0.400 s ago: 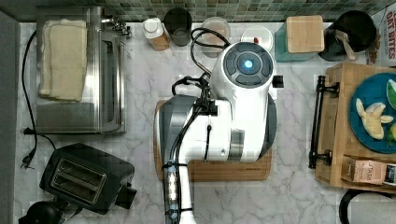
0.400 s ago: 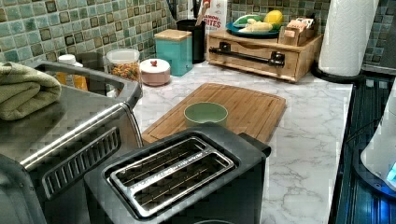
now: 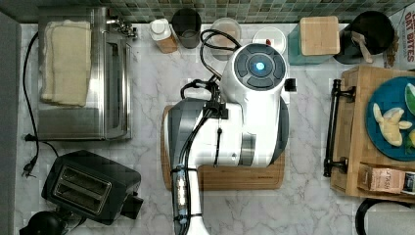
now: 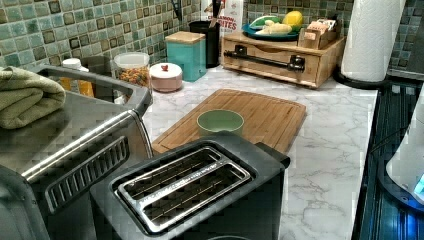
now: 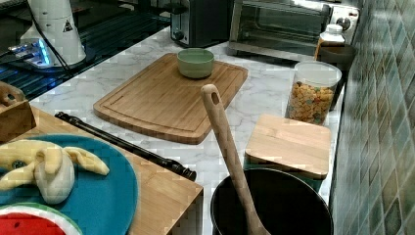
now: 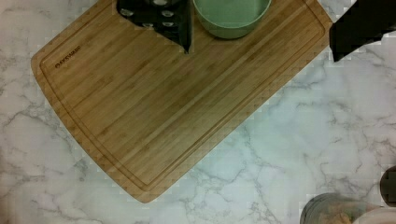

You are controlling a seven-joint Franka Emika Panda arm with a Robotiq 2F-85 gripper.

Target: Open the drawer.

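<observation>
The counter (image 4: 330, 150) is white marble with grey lines. The cutting board (image 6: 154, 107) is light brown wood, and the bowl (image 5: 195, 62) on it is pale green. The drawer (image 4: 280, 62) is light wood with a black handle (image 3: 333, 128), and the plate (image 5: 105, 196) is blue.

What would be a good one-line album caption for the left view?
Kitchen counter: black toaster up front, green bowl on a cutting board, closed bamboo drawer behind.

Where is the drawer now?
The drawer sits at the top view's right edge, closed, its black handle facing the cutting board, a blue plate on top.
</observation>
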